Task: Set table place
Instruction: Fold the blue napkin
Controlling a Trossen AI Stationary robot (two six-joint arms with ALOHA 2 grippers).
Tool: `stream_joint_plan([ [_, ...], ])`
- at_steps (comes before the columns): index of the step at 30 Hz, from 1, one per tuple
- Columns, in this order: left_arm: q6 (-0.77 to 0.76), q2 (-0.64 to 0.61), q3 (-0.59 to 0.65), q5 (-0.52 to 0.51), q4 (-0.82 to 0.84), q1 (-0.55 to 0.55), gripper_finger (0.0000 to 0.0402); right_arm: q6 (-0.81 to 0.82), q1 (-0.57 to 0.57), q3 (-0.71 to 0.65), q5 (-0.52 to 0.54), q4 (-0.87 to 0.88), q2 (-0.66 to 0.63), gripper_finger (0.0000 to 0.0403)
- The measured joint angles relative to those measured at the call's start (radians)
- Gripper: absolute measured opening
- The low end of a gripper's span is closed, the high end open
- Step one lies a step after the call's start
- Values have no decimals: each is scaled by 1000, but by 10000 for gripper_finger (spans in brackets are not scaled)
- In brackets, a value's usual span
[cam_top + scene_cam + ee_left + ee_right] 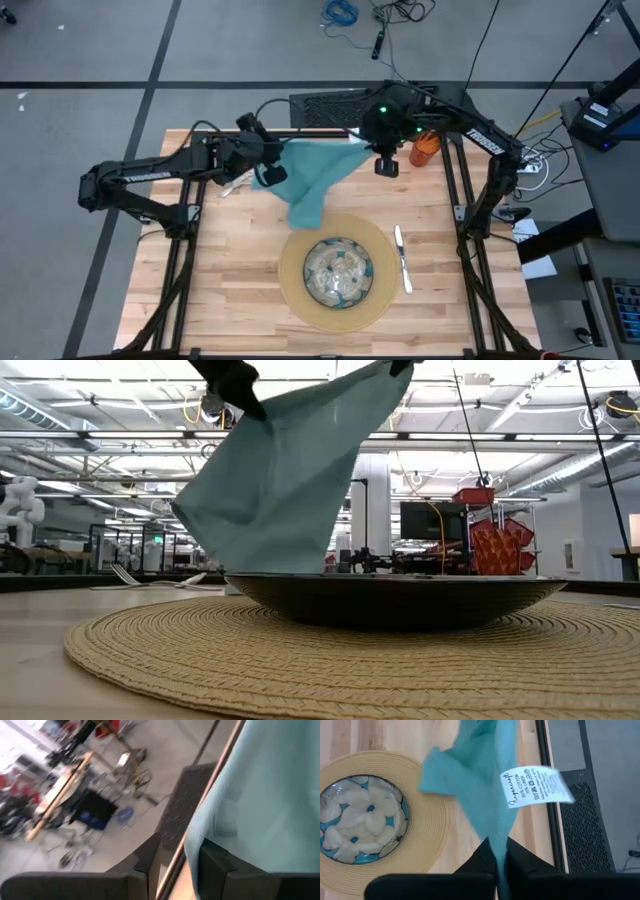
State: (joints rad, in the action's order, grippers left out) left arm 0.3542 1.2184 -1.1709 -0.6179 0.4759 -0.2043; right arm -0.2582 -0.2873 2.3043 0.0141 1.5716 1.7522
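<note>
The teal napkin (310,175) hangs spread between my two grippers above the table's far half. My left gripper (262,170) is shut on its left end and my right gripper (366,140) on its right corner. Its lowest fold (305,215) hangs by the far rim of the round tan mat (372,300); whether it touches there I cannot tell. The patterned bowl (338,272) stands in the middle of the mat. A knife (402,258) lies at the mat's right rim. The orange cup (425,147) stands at the far right. My left gripper has the napkin's edge (192,852) between its two fingers, against one finger (220,867). It comes slanting from the table's left side. The cloth hangs below it. My right gripper pinches a bunched corner of the napkin (497,847) between its fingers, near the white label (535,785), from above, pointing steeply down. The cloth hangs slack below.
A fork (125,574) and another piece of cutlery (190,578) lie on the table at the far left, under my left arm. Bare wood (220,280) lies left of the mat and along the near edge. The table's black frame rail (547,795) runs along the far edge.
</note>
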Motion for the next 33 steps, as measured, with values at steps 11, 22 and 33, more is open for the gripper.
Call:
stream_joint_plan([
  [11,53,-100,-4,119,50,3,83,-69,26,0,116,2,-84,0],
  [22,72,-86,-26,297,24,-11,83,-21,-3,0,81,0,-96,0],
  [33,-110,136,3,403,-312,20,83,4,-39,-1,17,0,-25,0],
])
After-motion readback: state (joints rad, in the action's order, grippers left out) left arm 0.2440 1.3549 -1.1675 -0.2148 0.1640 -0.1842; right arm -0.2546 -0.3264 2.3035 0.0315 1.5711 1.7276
